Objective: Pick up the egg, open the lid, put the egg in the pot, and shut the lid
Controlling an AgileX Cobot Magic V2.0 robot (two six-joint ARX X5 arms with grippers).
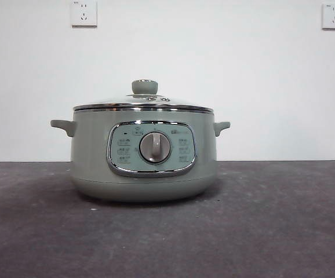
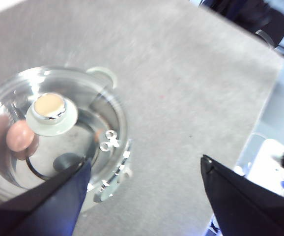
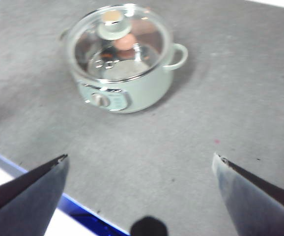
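Left wrist view: egg (image 2: 21, 139) inside lidded pot (image 2: 113, 173), apart from both arms' wide-open, empty jaws.

A plain white wall (image 1: 225, 63) is rising behind a dark grey, faintly mottled worktop (image 1: 272, 231). Two white wall sockets are sitting high on it, one at upper left (image 1: 84, 13), one at upper right (image 1: 334, 15). Soft, even light is falling across the scene.
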